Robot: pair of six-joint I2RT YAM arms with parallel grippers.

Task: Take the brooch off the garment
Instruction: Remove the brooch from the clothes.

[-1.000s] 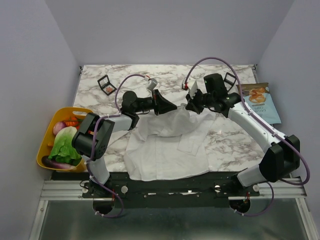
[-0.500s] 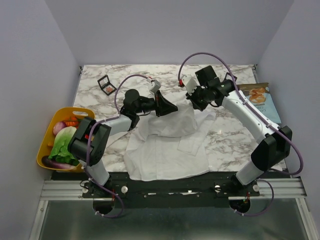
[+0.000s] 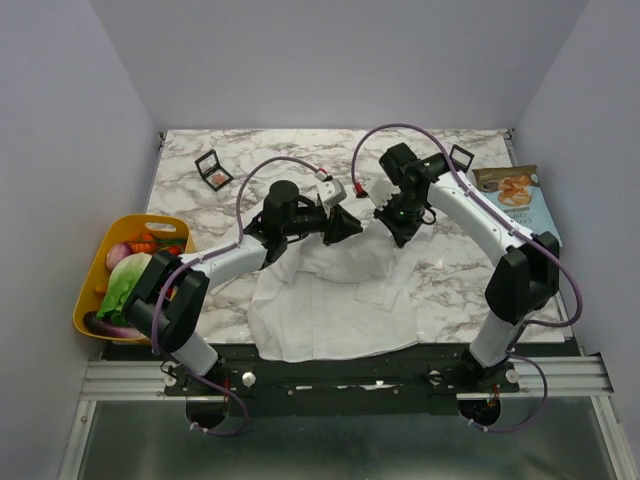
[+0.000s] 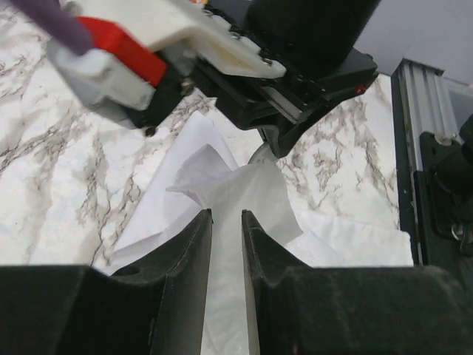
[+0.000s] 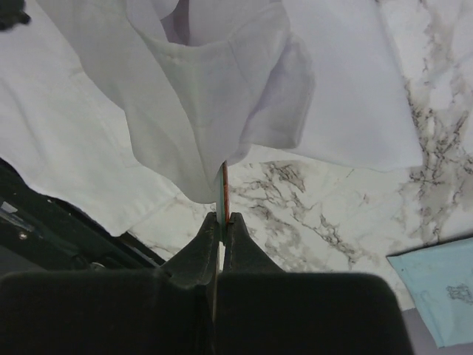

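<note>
Left of garment (image 3: 330, 300), yellow vegetable basket (image 3: 82, 300).

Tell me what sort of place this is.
Probably a robotics test cell: two black-and-white robot arms at a white marble-patterned tabletop, plain grey walls around it, a yellow plastic basket of vegetables.

A robot lab booth: plain grey walls (image 3: 340, 60) box in a marble-look surface (image 3: 250, 150), aluminium rails (image 3: 120, 380) along its near edge.

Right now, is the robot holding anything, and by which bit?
The right gripper pinches the brooch by its thin edge, the shirt covering the rest. Shirt cloth lies between the fingers of the left gripper; a grip cannot be told.
</note>
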